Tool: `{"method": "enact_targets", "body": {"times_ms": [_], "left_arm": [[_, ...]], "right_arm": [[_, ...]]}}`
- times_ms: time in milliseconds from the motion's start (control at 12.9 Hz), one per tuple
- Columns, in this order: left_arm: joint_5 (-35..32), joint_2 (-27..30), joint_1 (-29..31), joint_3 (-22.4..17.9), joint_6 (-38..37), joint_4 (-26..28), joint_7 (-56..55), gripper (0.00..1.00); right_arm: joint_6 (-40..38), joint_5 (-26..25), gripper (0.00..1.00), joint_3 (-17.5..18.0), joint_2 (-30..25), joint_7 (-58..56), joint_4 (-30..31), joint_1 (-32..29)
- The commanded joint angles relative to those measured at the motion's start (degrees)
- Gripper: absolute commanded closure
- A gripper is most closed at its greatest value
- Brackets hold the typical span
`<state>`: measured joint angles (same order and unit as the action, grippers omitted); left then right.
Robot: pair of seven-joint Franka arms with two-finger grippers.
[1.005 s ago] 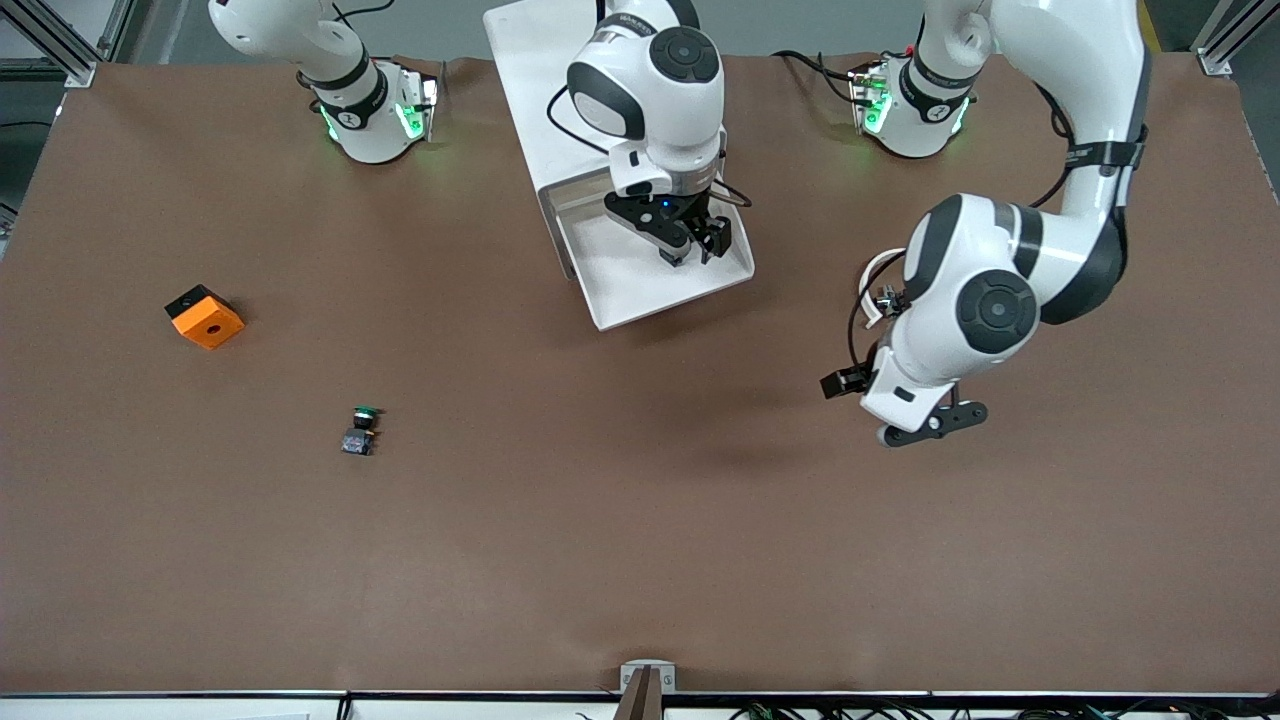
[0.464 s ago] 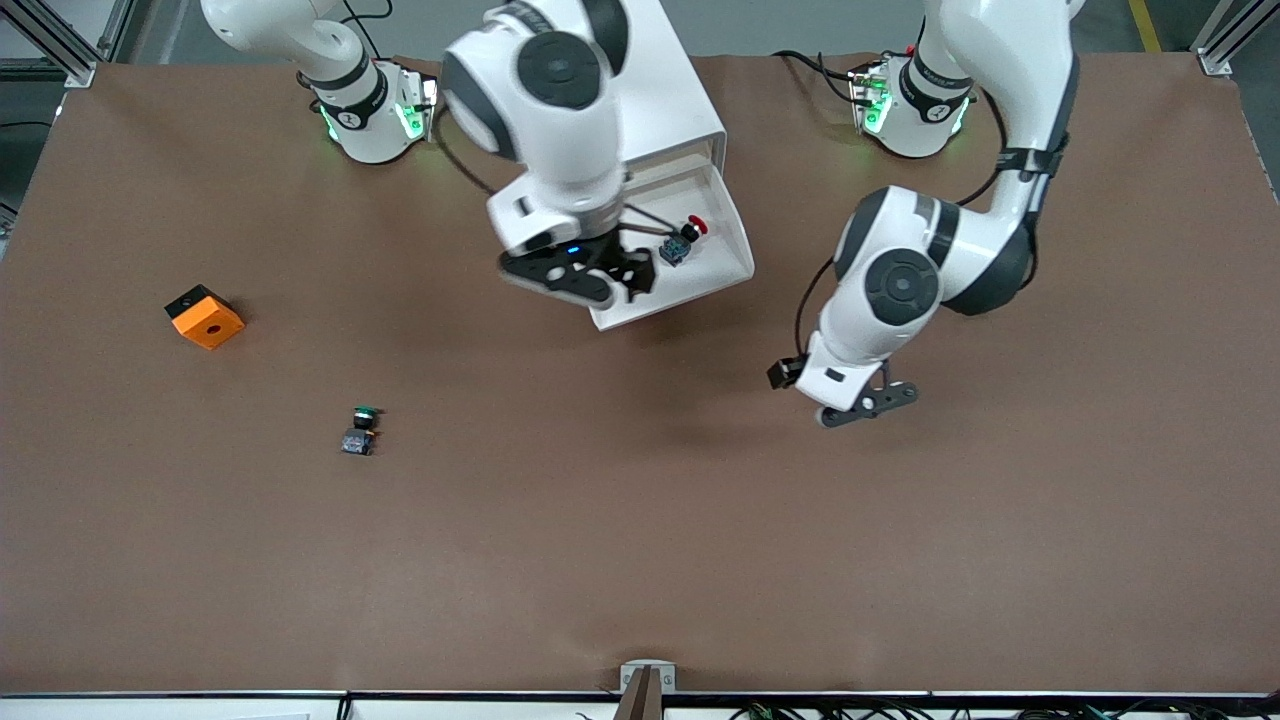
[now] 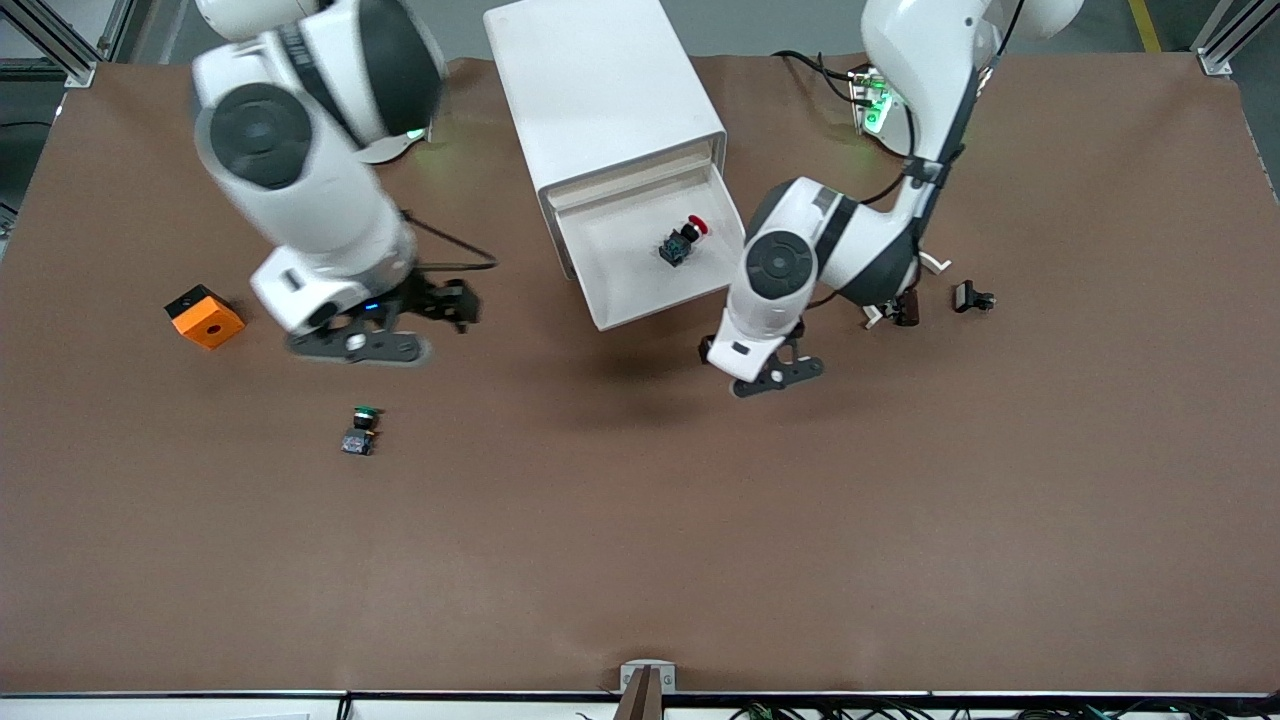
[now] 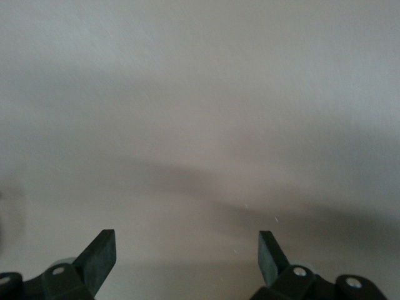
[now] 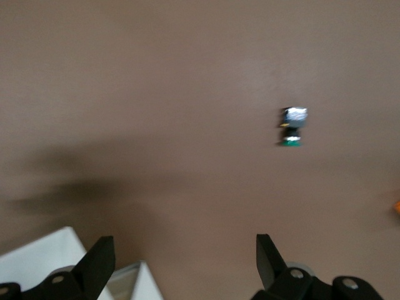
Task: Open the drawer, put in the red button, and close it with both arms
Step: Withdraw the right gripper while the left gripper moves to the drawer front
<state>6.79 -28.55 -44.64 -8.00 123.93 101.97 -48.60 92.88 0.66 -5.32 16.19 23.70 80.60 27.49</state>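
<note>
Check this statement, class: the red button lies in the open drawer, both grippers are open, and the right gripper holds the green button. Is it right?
One part is wrong. The right gripper holds nothing; the front view shows the green button lying on the table. The red button does lie in the open drawer, and the left gripper is open too.

Even, bright overhead light; soft shadows lie on the brown table (image 3: pixel 640 520). The right arm (image 3: pixel 300 180) is motion-blurred; both wrist views look hazy.

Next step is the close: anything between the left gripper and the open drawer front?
Nothing visible. The left gripper, open, hangs over bare table beside the drawer front. The red button lies inside the drawer. The right gripper, open, is over the table near the orange block.
</note>
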Motion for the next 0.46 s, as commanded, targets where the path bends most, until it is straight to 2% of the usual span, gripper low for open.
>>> {"method": "enact_targets", "body": {"times_ms": [0, 232, 386], "left_arm": [[-0.55, -0.71, -3.42, -0.09, -0.09, -0.72, -5.18, 0.00], [-0.55, -0.54, -6.33, 0.00, -1.14, -0.72, -7.64, 0.00], [-0.55, -0.62, -8.26, 0.52, -1.49, -0.55, -8.35, 0.00]], "right_arm": [[-2.52, -0.39, 0.00, 1.28, -2.30, -11.18, 0.79, -7.68], [-4.54, -0.39, 0.00, 1.19, -3.10, -21.39, 0.70, -16.04], [-5.86, -0.57, 0.00, 1.19, -3.18, -24.05, 0.61, -20.00]]}}
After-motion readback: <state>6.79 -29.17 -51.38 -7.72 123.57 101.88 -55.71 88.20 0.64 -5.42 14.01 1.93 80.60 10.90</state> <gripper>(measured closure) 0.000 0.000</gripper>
